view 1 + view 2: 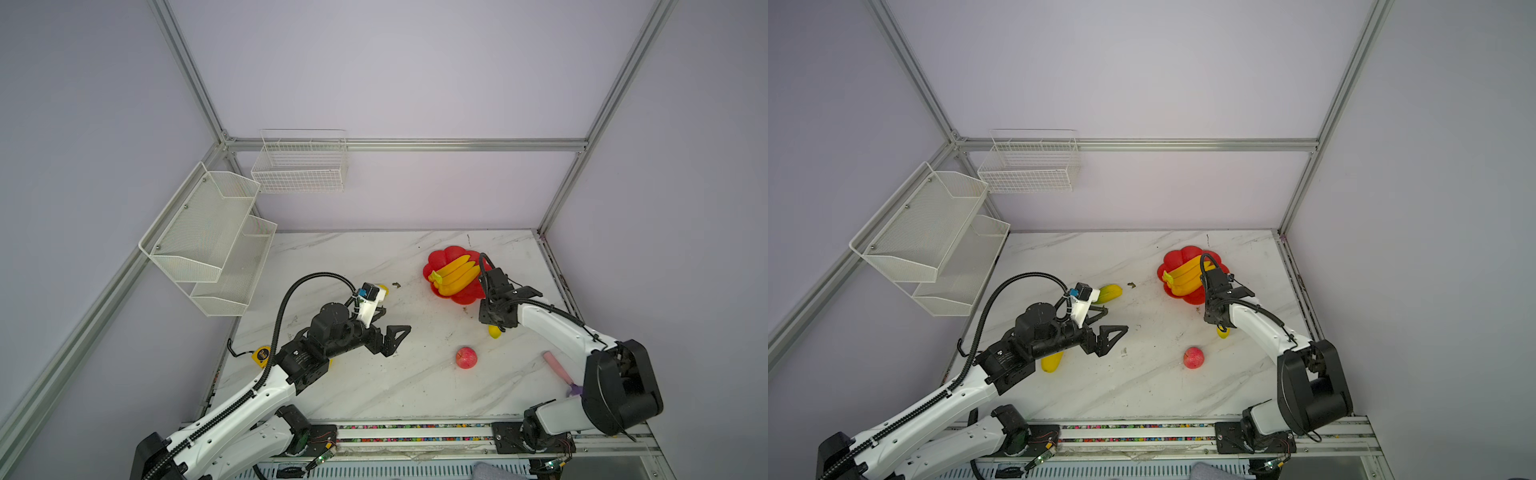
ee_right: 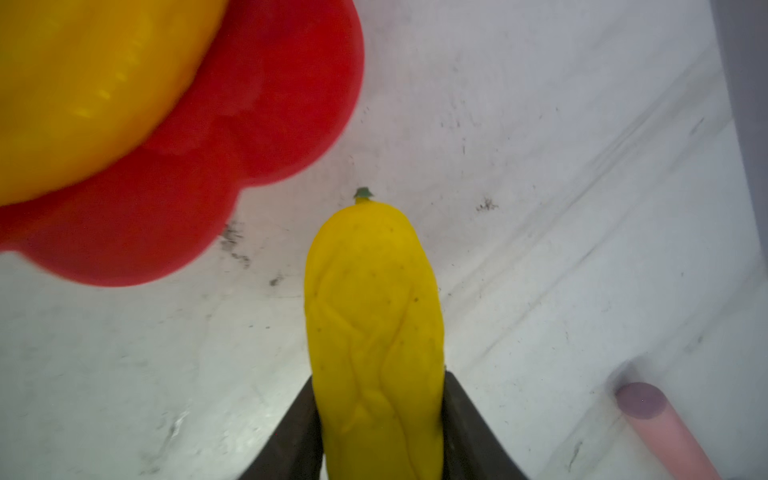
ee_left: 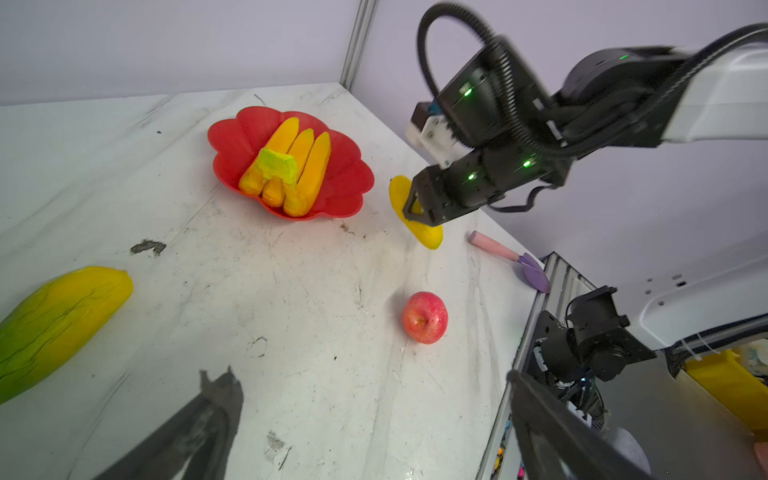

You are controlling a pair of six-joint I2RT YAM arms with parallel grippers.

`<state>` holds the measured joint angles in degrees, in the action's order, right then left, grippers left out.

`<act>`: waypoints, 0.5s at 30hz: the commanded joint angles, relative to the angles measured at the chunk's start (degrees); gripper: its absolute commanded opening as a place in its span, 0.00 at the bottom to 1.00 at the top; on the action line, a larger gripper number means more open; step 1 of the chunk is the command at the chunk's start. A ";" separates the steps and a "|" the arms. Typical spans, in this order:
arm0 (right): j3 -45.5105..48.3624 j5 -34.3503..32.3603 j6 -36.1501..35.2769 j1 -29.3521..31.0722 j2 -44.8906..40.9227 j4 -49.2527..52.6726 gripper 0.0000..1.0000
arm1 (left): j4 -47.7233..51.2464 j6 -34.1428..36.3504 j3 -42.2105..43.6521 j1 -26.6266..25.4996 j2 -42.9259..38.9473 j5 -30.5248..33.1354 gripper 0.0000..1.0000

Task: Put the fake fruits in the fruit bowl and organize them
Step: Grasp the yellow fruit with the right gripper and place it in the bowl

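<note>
Ridged yellow fruit (image 1: 1052, 362): on table (image 1: 1142, 390), half under left arm (image 1: 934, 411); outstanding.
Left gripper (image 1: 1113, 322): jaws spread wide, empty, above table.
Mango (image 3: 58, 320): on table; outstanding.
Fruit bowl (image 3: 353, 178): holds bananas (image 3: 291, 166) only; roughly one fifth done.
Apple (image 3: 424, 318): on table; outstanding.
Right gripper (image 2: 379, 390): clamped around second ridged fruit (image 2: 374, 311), just beside bowl; likely next in.

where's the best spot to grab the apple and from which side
Probably take the apple across its widest middle, coming straight down from above. It is round and glossy and sits alone on the table, nothing touching it, so the jaws should fit on either side.
</note>
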<state>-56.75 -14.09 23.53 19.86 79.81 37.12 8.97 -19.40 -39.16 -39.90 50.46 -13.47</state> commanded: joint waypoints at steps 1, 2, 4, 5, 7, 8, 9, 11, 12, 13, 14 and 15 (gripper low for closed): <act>-5.17 5.10 -2.73 -0.33 -2.65 -1.40 0.43 | 2.43 3.88 -3.68 -0.18 -1.25 5.48 1.00; -6.37 6.55 -2.96 -0.35 -2.21 -3.28 0.43 | 2.45 3.87 -3.94 -0.12 -1.16 5.92 1.00; -9.49 8.66 -2.95 -0.69 0.68 -7.27 0.43 | 2.20 3.75 -4.63 -0.18 -0.47 6.22 1.00; -10.62 9.82 -2.90 -0.66 2.22 -9.21 0.43 | 2.18 3.62 -5.01 -0.18 -0.05 6.29 1.00; -12.43 12.94 -1.89 -1.94 5.40 -13.42 0.43 | 2.18 3.19 -6.08 -0.18 1.23 6.06 1.00; -12.81 14.19 -1.43 -2.67 6.67 -15.03 0.43 | 2.27 3.15 -6.64 -0.18 1.66 5.88 1.00; -12.95 15.61 -0.92 -3.87 7.80 -16.68 0.43 | 2.33 3.14 -7.12 -0.18 2.11 5.80 1.00; -12.49 17.17 0.05 -5.47 9.61 -19.64 0.43 | 2.52 3.07 -7.76 -0.18 2.71 5.57 1.00; -12.51 17.41 0.19 -5.93 10.65 -20.23 0.43 | 2.59 3.13 -8.03 -0.17 2.97 5.61 1.00; -12.37 17.11 0.20 -6.49 11.58 -20.48 0.43 | 2.76 3.17 -8.13 -0.18 3.16 5.58 1.00; -12.20 16.84 0.20 -6.80 12.17 -20.82 0.43 | 2.97 3.27 -8.28 -0.15 3.19 5.65 1.00; -11.93 16.73 0.12 -7.19 12.62 -21.02 0.43 | 3.27 3.30 -8.30 -0.18 3.16 5.65 1.00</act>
<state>-68.95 1.15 22.72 13.58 91.94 19.44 12.32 -17.21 -41.56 -39.90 53.84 -8.36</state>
